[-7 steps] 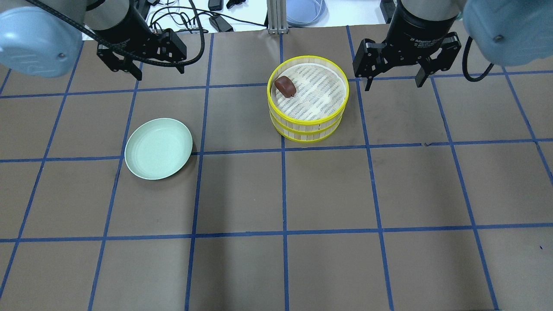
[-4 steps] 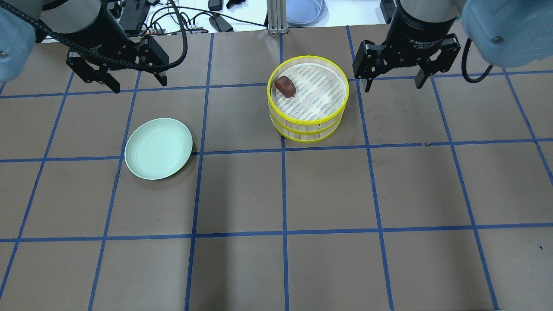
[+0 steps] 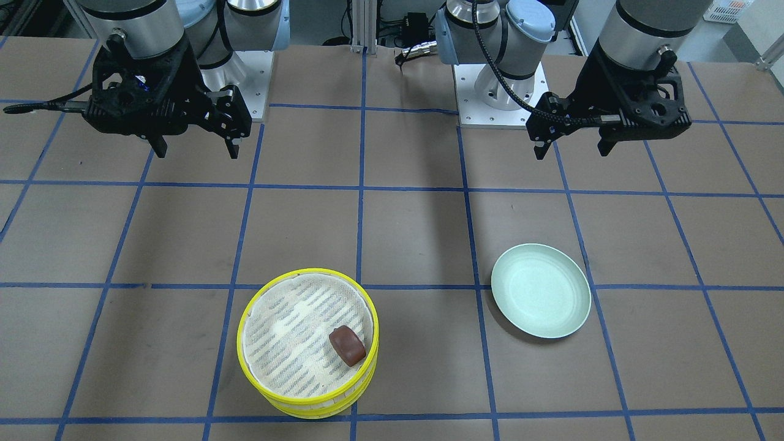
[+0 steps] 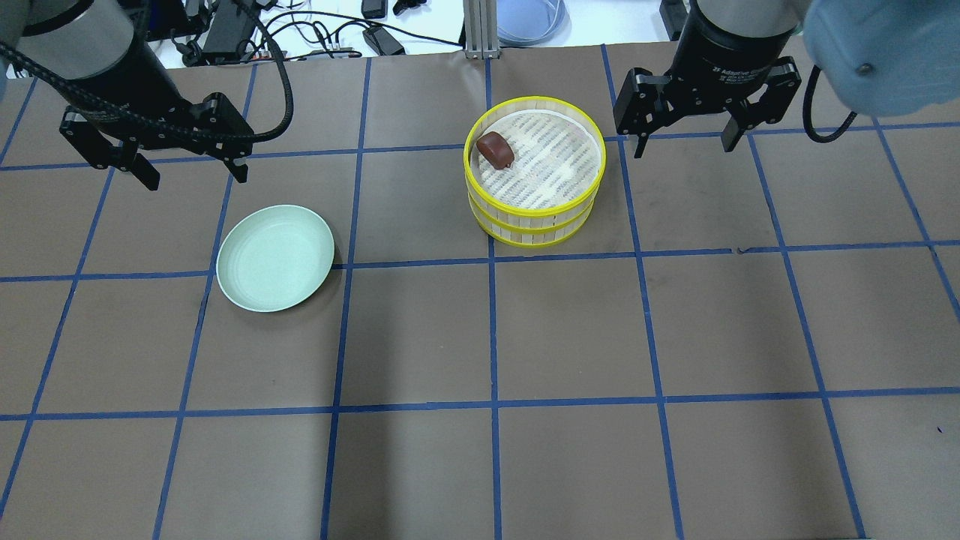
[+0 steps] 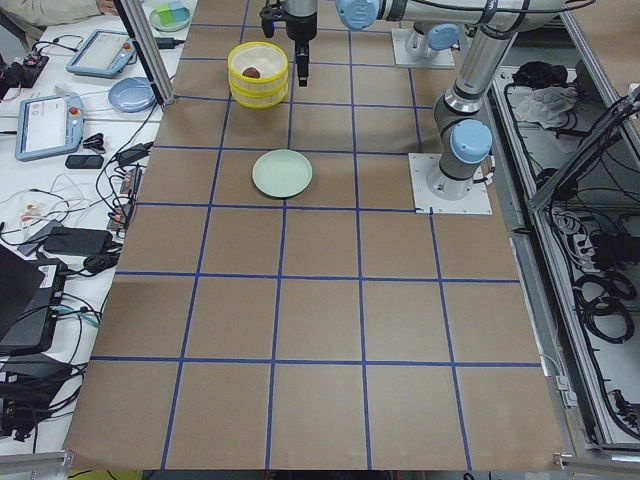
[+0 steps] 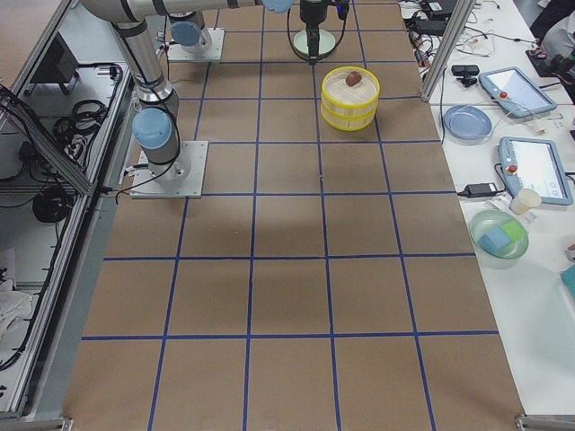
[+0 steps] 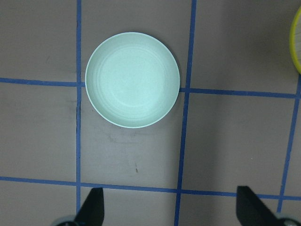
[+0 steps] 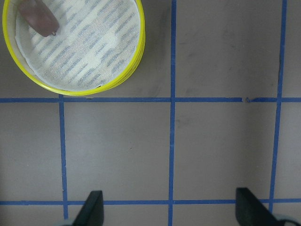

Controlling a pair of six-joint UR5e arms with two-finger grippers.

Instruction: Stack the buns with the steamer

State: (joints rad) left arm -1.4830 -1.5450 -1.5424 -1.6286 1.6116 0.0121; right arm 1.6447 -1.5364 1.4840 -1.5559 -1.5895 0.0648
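Brown table [image 4: 420, 330], blue tape grid [image 4: 493, 330]; only side views show us bench tablets [image 6: 536, 169]; left gripper [image 4: 195, 180], right gripper [image 4: 683, 149]: fingers apart.

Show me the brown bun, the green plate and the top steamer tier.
brown bun [image 4: 496, 149], overhead view, its top
green plate [image 4: 275, 258], overhead view, bare centre
top steamer tier [image 4: 551, 161], overhead view, liner beside the bun

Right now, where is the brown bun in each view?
Front-facing: brown bun low, left of centre.
Overhead: bun high, centre.
Exterior left: bun top, left of centre.
Exterior right: bun top, right of centre.
Left wrist: not in it.
Right wrist: bun top-left corner.
Landmark: yellow steamer.
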